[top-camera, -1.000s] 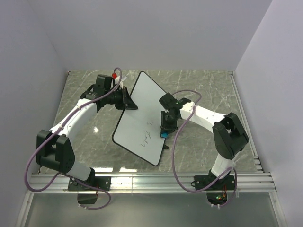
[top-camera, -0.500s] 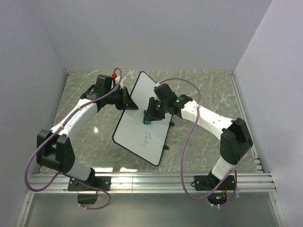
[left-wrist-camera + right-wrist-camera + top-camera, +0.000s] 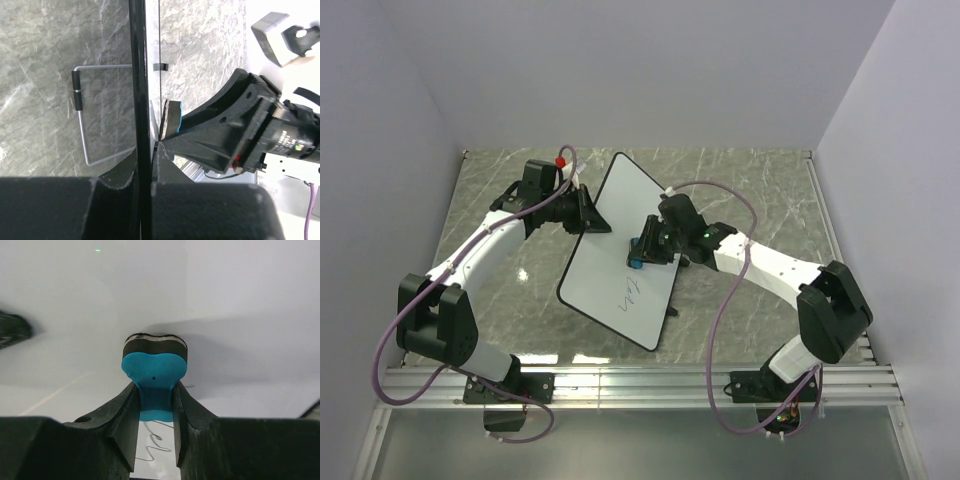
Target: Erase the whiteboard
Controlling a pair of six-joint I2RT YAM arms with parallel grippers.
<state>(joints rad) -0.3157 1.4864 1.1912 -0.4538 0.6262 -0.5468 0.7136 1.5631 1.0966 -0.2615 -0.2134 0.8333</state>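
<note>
The whiteboard (image 3: 610,270) stands tilted on the marble table, white with a thin black rim. Faint dark handwriting (image 3: 629,293) shows on its lower part. My left gripper (image 3: 588,214) is shut on the board's upper left rim; in the left wrist view the rim (image 3: 139,75) runs edge-on between the jaws. My right gripper (image 3: 640,252) is shut on the blue-and-black eraser (image 3: 636,263) and presses it against the board's middle. In the right wrist view the eraser (image 3: 155,367) touches the white surface, with handwriting (image 3: 156,441) just below it.
A wire stand (image 3: 82,125) props the board from behind. A small red object (image 3: 561,159) sits at the back left. Grey walls close in the table on three sides. An aluminium rail (image 3: 640,380) runs along the near edge.
My right gripper swept the eraser from the board's right edge up across it, then came back down toward the middle. A stroke of writing above the remaining line is gone. The left arm has not moved.
</note>
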